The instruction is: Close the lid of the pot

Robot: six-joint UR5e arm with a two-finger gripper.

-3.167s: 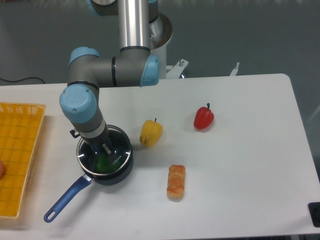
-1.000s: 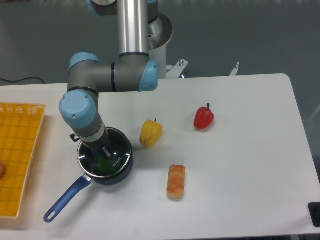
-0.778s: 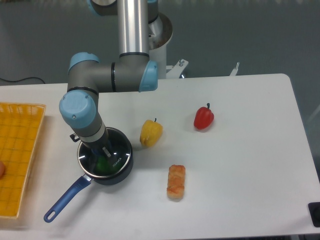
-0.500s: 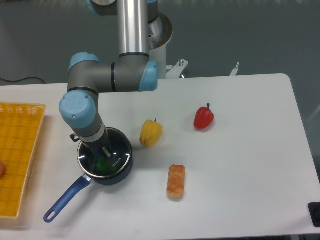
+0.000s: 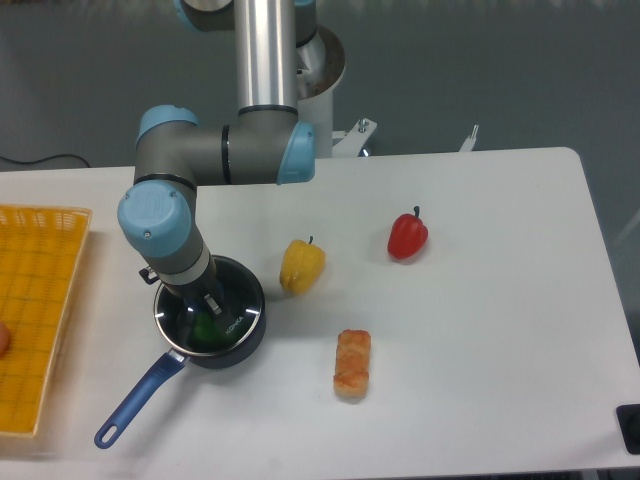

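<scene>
The dark pot (image 5: 243, 338) stands at the front left of the table, its blue handle (image 5: 140, 400) pointing toward the front-left. The glass lid (image 5: 232, 296) with its silver rim lies on top of the pot and covers it. Something green (image 5: 207, 329) shows through the glass. My gripper (image 5: 208, 300) points straight down onto the centre of the lid, its fingers close together where the knob sits. The knob itself is hidden by the fingers.
A yellow pepper (image 5: 301, 266) lies just right of the pot. A red pepper (image 5: 407, 236) lies farther right, and an orange fried piece (image 5: 352, 364) sits near the front. An orange basket (image 5: 35, 300) occupies the left edge.
The pot has turned slightly under the gripper, so the handle's end has swung a little to the right and forward. The arm has barely moved.
</scene>
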